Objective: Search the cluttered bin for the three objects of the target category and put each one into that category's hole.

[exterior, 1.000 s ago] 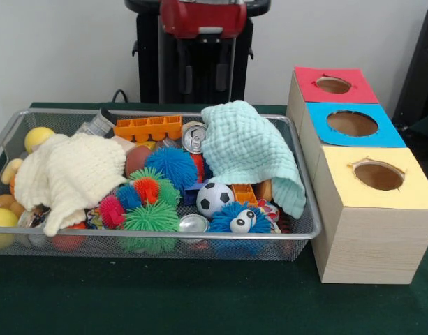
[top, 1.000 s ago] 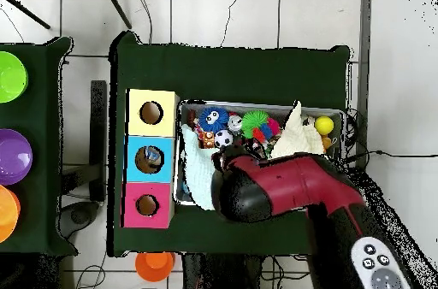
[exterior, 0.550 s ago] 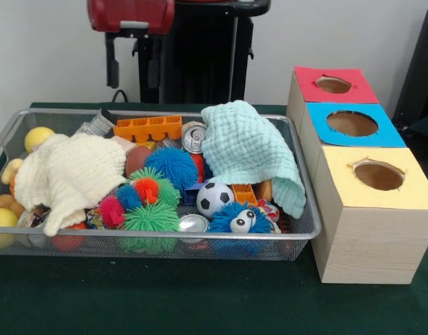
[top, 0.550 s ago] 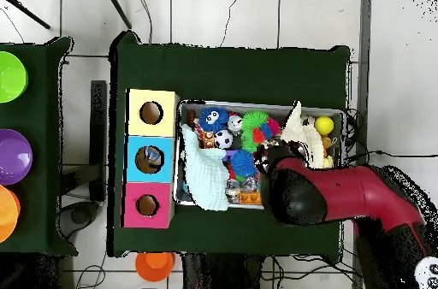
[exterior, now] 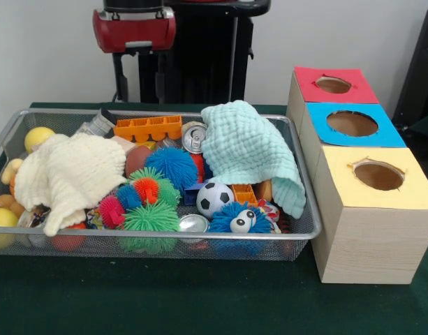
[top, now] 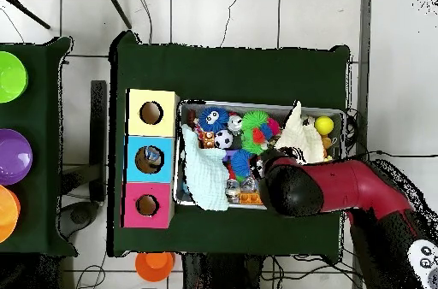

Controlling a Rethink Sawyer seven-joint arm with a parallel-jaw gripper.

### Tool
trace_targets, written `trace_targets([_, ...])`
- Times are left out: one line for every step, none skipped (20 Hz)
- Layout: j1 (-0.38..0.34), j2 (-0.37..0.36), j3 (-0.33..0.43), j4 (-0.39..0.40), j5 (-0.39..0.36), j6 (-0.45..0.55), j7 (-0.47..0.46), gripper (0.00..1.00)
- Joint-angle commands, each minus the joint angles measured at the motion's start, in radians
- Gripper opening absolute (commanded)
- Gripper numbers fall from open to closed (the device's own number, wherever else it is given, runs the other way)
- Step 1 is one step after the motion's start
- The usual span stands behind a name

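- The gripper (exterior: 138, 96) hangs well above and behind the soccer ball (exterior: 214, 198), over the inside of the bin (exterior: 200, 237). Its jaws look parted and nothing is between them.
- The frames do not show which category is the target. Likely candidates near the soccer ball are:
  - the blue spiky ball (exterior: 172, 167) just behind it
  - the green spiky ball (exterior: 151, 218) in front of it, toward the cream cloth (exterior: 70, 174)
  - the can (exterior: 194, 137) further behind it
- The three holes sit well to the other side of the soccer ball, outside the bin: the yellow hole (exterior: 378, 176), the blue hole (exterior: 352, 123) and the red hole (exterior: 333, 84).
- For a good step, I would pick an exposed object first and come straight down on it, jaws wide enough to straddle its middle.
- Round things such as the soccer ball will likely roll, so the grip should be centred.
- The mint cloth (exterior: 248, 150), beside and behind the soccer ball, may hide more targets, as may the cream cloth. Each probably needs lifting aside once the visible objects are cleared.
- Keep the fingertips off the mesh and the cloth folds, which could snag.
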Motion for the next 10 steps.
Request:
trace_targets([0.021,0.073,0.072,-0.005,-0.047,0.139,-0.253,1.00])
trace_targets([0.033,0.084,0.063,-0.007,-0.053,0.159,-0.249,1.00])
trace_targets([0.034,0.089,0.058,-0.009,-0.056,0.175,-0.255,1.00])
trace_targets([0.041,0.096,0.051,-0.015,-0.064,0.191,-0.259,1.00])
trace_targets([0.045,0.100,0.045,-0.020,-0.071,0.198,-0.258,1.00])
trace_targets([0.064,0.113,0.027,-0.025,-0.096,0.201,-0.247,1.00])
trace_targets([0.078,0.124,0.017,-0.028,-0.112,0.197,-0.236,1.00])
trace_targets([0.082,0.135,0.009,-0.037,-0.122,0.210,-0.243,1.00])
trace_targets([0.090,0.142,0.005,-0.039,-0.131,0.209,-0.238,1.00])
trace_targets([0.090,0.149,0.004,-0.046,-0.135,0.224,-0.248,1.00])
